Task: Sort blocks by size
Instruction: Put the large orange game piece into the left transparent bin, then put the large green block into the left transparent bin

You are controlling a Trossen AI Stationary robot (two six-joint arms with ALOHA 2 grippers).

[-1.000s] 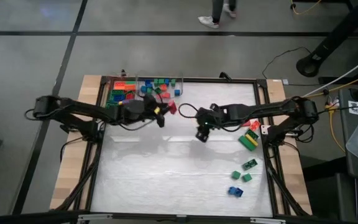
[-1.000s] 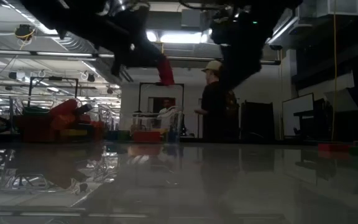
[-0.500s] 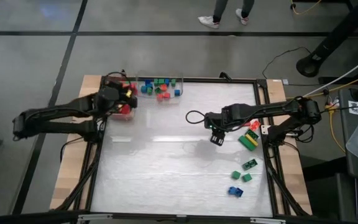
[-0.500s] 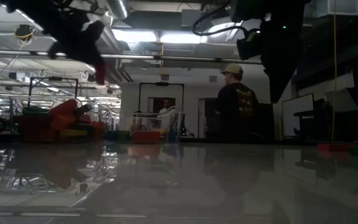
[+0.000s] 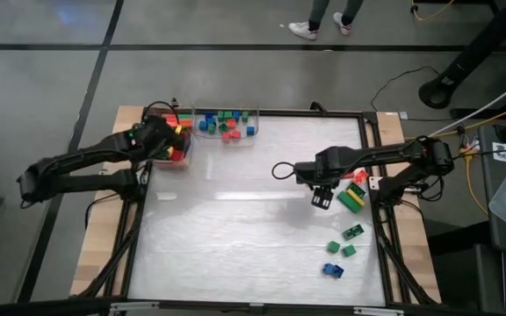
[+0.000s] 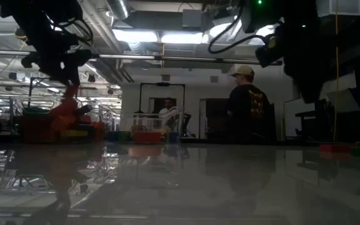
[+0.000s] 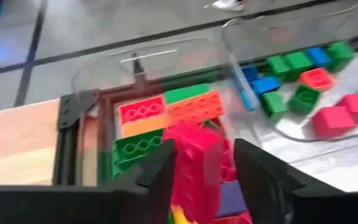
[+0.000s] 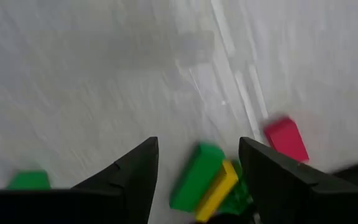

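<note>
Red long brick (image 7: 194, 165) sits upright between the left gripper (image 7: 201, 171) fingers, right over the left clear bin (image 7: 98, 71) at the tabletop's far-left corner. Fingers look slightly apart on either side of it; can't tell if they clamp it or just bracket it.

That bin holds long bricks: red, orange, green, packed flat, studs up. A black frame rail (image 7: 67, 134) runs along its outer side, with bare wood past that.

Next bin (image 5: 227, 123), just beside it along the far edge, is clear plastic too, with rounded corners. It holds short square blocks in blue, green and red, lying loose.

The middle of the tabletop (image 5: 235, 228) is a wide pale sheet with a faint streaky sheen, with plenty of free room.

Right gripper (image 5: 321, 197) hangs over the right part of the tabletop, fingers spread, nothing between them. Just beyond it is a cluster near the right rail: a green long brick (image 8: 196, 176) touching a yellow one (image 8: 216, 186), with a red block (image 8: 286, 140) a bit apart. More loose green and blue blocks (image 5: 341, 250) lie toward the near-right corner, close to the frame.

The low view shows a person in a cap (image 6: 249, 103) standing in the room behind.
</note>
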